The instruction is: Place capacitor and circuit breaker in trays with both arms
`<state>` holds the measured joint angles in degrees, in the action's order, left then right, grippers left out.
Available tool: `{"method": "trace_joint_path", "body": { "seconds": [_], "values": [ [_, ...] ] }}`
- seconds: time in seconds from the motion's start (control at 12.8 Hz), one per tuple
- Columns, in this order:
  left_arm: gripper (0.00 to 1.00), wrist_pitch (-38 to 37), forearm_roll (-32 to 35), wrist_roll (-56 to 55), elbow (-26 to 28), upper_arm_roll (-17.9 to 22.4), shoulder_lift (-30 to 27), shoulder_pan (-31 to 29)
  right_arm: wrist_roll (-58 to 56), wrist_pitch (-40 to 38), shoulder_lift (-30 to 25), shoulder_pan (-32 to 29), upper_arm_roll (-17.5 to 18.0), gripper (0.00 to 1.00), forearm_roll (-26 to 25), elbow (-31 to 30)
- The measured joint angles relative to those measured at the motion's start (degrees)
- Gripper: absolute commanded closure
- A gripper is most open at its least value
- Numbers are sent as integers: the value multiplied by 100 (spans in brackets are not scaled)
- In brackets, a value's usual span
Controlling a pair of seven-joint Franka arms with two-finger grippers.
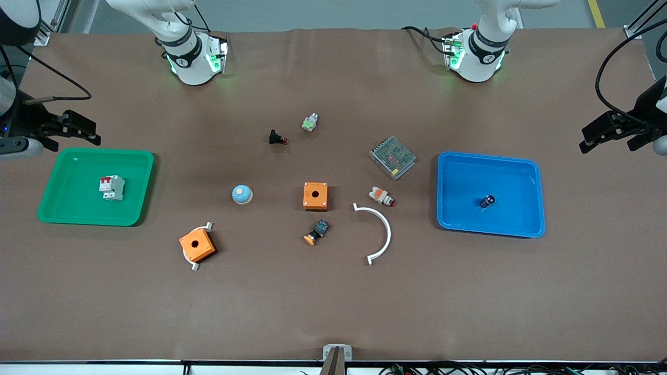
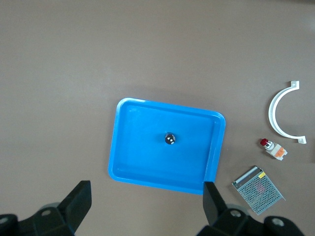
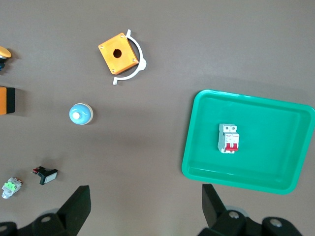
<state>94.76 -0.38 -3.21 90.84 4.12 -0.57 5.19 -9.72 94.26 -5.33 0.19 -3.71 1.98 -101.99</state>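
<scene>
The capacitor (image 1: pixel 487 201), a tiny black cylinder with a metallic top, stands in the blue tray (image 1: pixel 526 172) toward the left arm's end; it also shows in the left wrist view (image 2: pixel 170 139). The circuit breaker (image 1: pixel 112 187), white-grey with red levers, lies in the green tray (image 1: pixel 68 208) toward the right arm's end, and shows in the right wrist view (image 3: pixel 229 138). My left gripper (image 1: pixel 599 135) (image 2: pixel 147 196) is open and empty, high beside the blue tray (image 2: pixel 147 174). My right gripper (image 1: pixel 83 130) (image 3: pixel 146 196) is open and empty, high beside the green tray (image 3: pixel 206 174).
Between the trays lie two orange boxes (image 1: pixel 315 196) (image 1: pixel 197 245), a white curved bracket (image 1: pixel 383 234), a blue dome button (image 1: pixel 242 194), a black switch (image 1: pixel 277 138), a green-topped part (image 1: pixel 310 123), a mesh power supply (image 1: pixel 393 157), a white-and-orange part (image 1: pixel 381 196) and an orange-capped push button (image 1: pixel 317 232).
</scene>
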Motion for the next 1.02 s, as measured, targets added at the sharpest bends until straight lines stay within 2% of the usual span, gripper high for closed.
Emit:
{"method": "trace_joint_path", "body": {
  "seconds": [0.39,1.02],
  "values": [
    [0,-48,10,213,-127,39,0,-61,-164,-203,-378,-279,-83,0,-9,-100],
    [0,-81,12,231,-263,-17,-35,-119,-177,-631,-463,-322,-40,0,-9,234]
  ]
}}
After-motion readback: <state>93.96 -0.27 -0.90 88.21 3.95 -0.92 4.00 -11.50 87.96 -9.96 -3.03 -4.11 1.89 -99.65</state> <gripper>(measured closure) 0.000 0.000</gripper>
